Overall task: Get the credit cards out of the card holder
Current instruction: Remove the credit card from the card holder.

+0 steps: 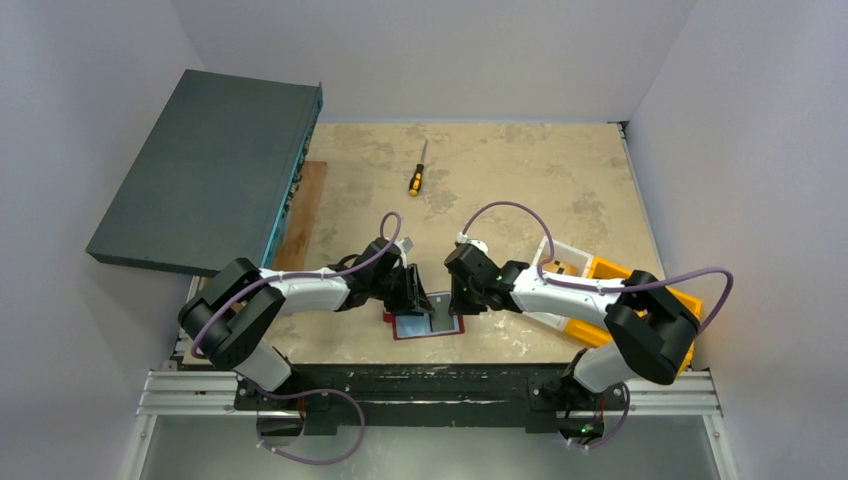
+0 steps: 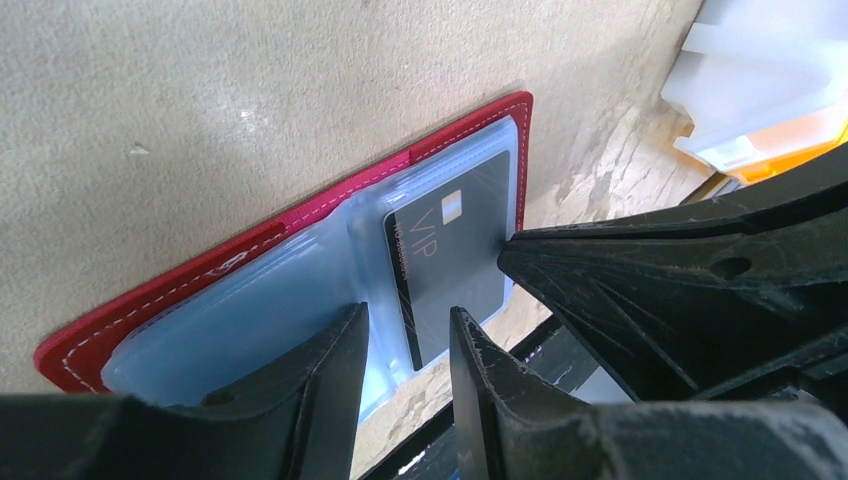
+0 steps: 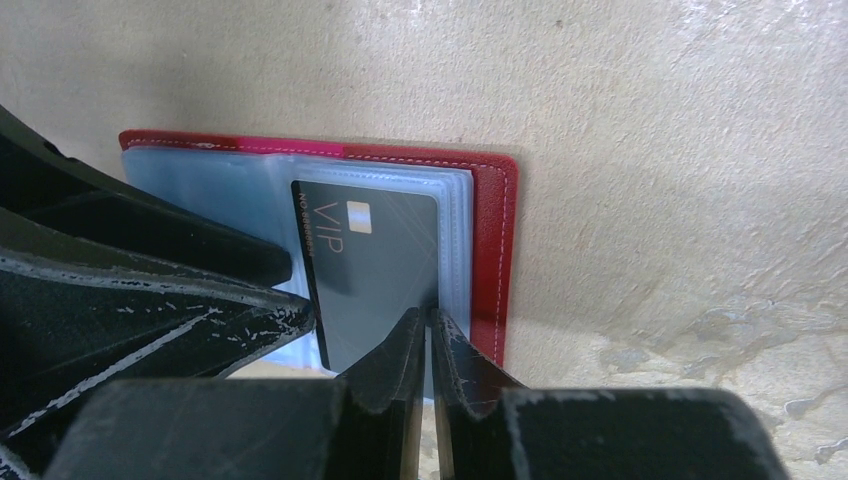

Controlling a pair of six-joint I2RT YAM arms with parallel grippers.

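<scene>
The dark red card holder [image 1: 428, 326] lies open and flat near the table's front edge, its clear sleeves facing up [image 2: 200, 270] [image 3: 492, 230]. A dark grey credit card [image 2: 455, 240] [image 3: 375, 270] printed "VIP" rests on the right-hand sleeves. My left gripper [image 1: 418, 297] [image 2: 408, 315] is open, one finger over the sleeves and the other over the card's near left corner. My right gripper [image 1: 462, 305] [image 3: 428, 315] stands at the card's right edge, its jaws pinched almost together on that edge. No other card shows.
Orange and white bins [image 1: 600, 280] [image 2: 760, 110] sit just right of the holder, under the right arm. A yellow-handled screwdriver [image 1: 417, 178] lies at the back. A large dark grey box [image 1: 210, 170] and a wooden board [image 1: 303, 215] fill the left side.
</scene>
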